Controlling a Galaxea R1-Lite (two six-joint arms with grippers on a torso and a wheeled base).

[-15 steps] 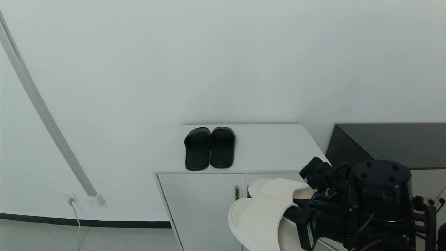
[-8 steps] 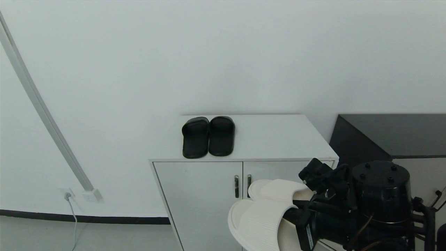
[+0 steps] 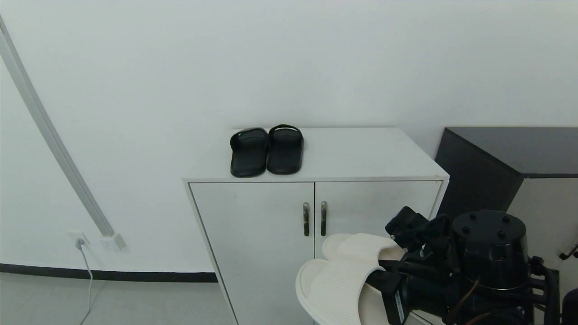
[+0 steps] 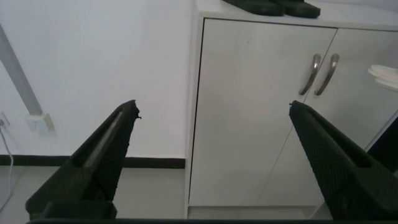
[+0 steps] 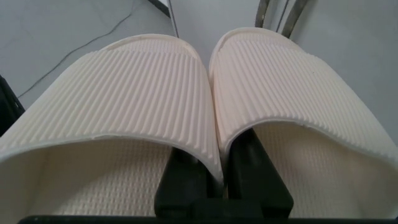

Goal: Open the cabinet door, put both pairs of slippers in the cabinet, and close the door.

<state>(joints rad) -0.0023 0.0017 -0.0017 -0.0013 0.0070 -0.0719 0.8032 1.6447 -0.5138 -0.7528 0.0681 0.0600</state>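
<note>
Cream slippers (image 3: 347, 273) gripped, black slippers (image 3: 264, 153) atop cabinet (image 3: 253, 234)

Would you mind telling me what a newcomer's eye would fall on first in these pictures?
A pair of white slippers stands out low in front of the cabinet, clamped side by side in the right pincer. Next come the black slippers, set as a pair on the left part of the cabinet's top, above its shut doors.

The cream slippers (image 5: 149, 93) are seen ribbed and matt, the black slippers (image 3: 266, 151) smooth, the cabinet (image 3: 253, 234) matt, its handles (image 3: 306, 219) metal.
</note>
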